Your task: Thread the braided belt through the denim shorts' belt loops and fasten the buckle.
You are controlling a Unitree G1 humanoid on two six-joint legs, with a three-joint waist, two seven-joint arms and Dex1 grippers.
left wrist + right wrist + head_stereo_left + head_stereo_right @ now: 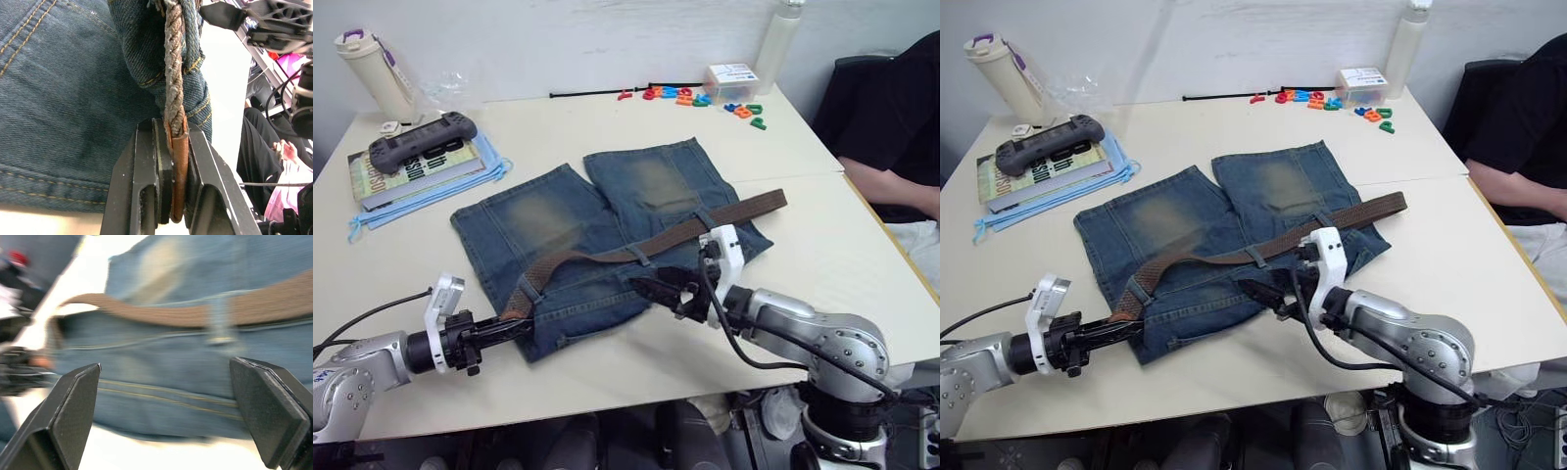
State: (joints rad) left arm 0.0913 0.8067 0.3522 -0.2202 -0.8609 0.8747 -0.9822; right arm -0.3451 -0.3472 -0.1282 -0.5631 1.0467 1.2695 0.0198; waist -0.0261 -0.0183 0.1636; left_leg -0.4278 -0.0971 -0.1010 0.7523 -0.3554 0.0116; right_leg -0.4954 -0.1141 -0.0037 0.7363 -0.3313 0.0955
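Observation:
The denim shorts (597, 235) lie flat on the table with the waistband toward me. The braided belt (656, 245) runs along the waistband, under three belt loops; its far end (778, 202) lies past the shorts on the right. My left gripper (509, 328) is shut on the belt's leather tip (178, 166) at the waistband's left corner. My right gripper (658, 289) hangs open just above the waistband's front edge, with the belt and a loop (220, 318) ahead of it. The buckle is out of view.
Books with a game controller (411, 157) and a bottle (372, 69) sit at the back left. Coloured letters (690, 96), a small box (731, 78) and a white bottle (778, 39) stand at the back. A seated person (901, 127) is at the right.

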